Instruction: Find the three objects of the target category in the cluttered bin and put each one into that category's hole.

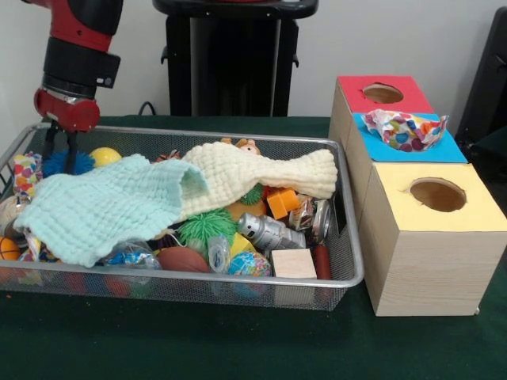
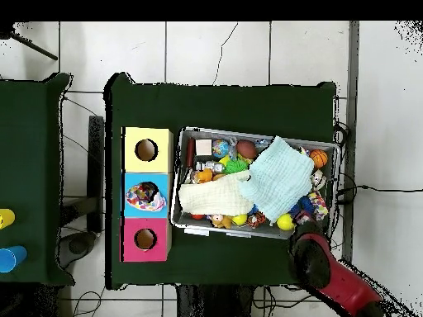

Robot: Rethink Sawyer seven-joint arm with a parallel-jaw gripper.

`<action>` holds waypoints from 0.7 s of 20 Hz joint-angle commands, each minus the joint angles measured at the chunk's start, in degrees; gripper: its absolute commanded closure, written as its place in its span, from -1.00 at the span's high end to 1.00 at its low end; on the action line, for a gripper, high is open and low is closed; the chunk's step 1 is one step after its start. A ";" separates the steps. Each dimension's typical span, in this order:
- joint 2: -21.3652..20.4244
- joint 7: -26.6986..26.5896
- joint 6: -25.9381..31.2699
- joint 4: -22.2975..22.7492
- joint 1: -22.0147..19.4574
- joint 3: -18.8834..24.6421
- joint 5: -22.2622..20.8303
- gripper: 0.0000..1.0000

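The wire mesh bin (image 1: 354, 237) is full of toys and also shows in the overhead view (image 2: 176, 188). A polka-dot cloth (image 1: 405, 130) lies crumpled on the blue box top (image 1: 447, 149), over its hole; from overhead it (image 2: 146, 199) leaves part of the dark hole (image 2: 147, 187) showing. A second polka-dot cloth (image 1: 25, 172) lies at the bin's far left end. My gripper (image 1: 62, 158) hangs open and empty just right of that cloth, fingers down by a blue spiky ball (image 1: 65, 164). From overhead, the arm (image 2: 318, 257) hides only the gripper's fingers. No third polka-dot cloth shows.
A mint knitted cloth (image 1: 103, 206) and a cream knitted cloth (image 1: 261, 174) cover much of the bin. Around them lie a yellow ball (image 1: 104, 155), a green spiky ball (image 1: 204, 226), a silver can (image 1: 265, 231) and a wooden block (image 1: 294, 263). The red-topped box (image 1: 352, 96) and yellow-topped box (image 1: 475, 214) flank the blue one.
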 commanded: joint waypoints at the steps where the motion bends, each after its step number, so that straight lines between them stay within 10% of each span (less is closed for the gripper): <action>1: -2.39 7.93 2.97 2.65 -2.15 2.16 -3.27 1.00; 14: 5.51 8.32 -1.57 -0.93 -6.32 4.06 -6.70 1.00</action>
